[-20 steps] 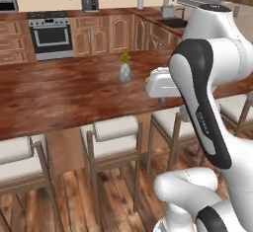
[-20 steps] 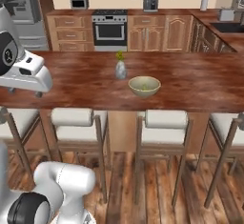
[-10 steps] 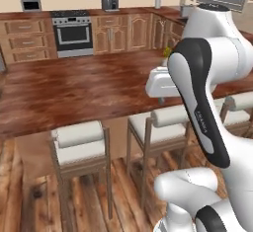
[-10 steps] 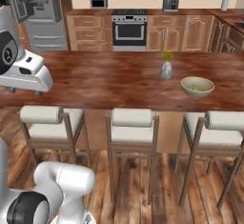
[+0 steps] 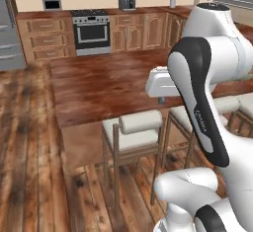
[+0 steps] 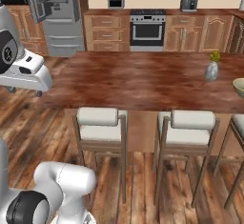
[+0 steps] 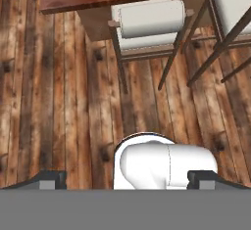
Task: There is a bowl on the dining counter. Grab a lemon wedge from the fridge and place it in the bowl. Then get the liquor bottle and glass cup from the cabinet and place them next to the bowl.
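Observation:
The olive-tan bowl (image 6: 239, 86) sits on the reddish-brown dining counter (image 6: 138, 82) and is cut off by the right edge of the right base view. The grey steel fridge (image 6: 57, 13) stands against the back wall at the far left; its edge also shows in the left base view as the fridge (image 5: 7, 28). My gripper (image 7: 126, 180) is open, its two dark fingertips (image 7: 49, 179) wide apart with nothing between them. It hangs in front of the counter's near side, pointing down at the wooden floor. The lemon wedge, liquor bottle and glass cup are out of view.
White-cushioned bar stools (image 6: 100, 123) line the counter's near side; one stool (image 7: 149, 21) lies ahead of the hand. A small vase with a yellow flower (image 6: 212, 68) stands on the counter. A steel oven (image 5: 91, 31) and wooden drawer units line the back wall.
The whole picture has shifted: the base has driven left along the counter, so the bowl and vase slid toward the right edge and the fridge came into view. The gripper stays open.

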